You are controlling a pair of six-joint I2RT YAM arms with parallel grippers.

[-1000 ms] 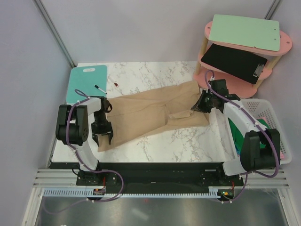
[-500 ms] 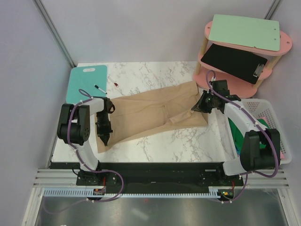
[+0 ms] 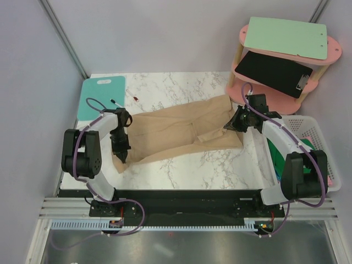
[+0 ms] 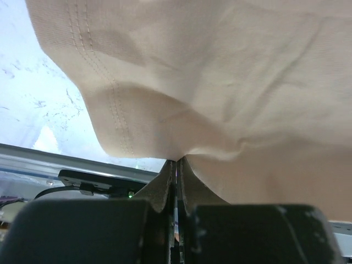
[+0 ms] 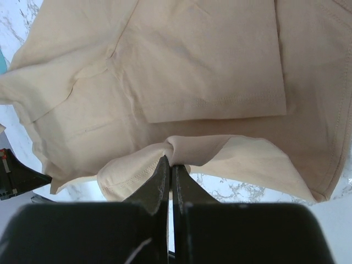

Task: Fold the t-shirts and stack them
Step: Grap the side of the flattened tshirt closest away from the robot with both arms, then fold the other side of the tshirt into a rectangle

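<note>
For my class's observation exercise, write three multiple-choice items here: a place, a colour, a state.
1. Where on the table is the teal board? A near right corner; B far left corner; C centre.
2. The spread t-shirt's colour? A blue; B pink; C tan-beige.
3. The left claw is: A shut on the t-shirt's edge; B open above it; C out of view.
Answers: 1 B, seen from above; 2 C, beige in every view; 3 A, its wrist view shows cloth pinched between shut fingers.
</note>
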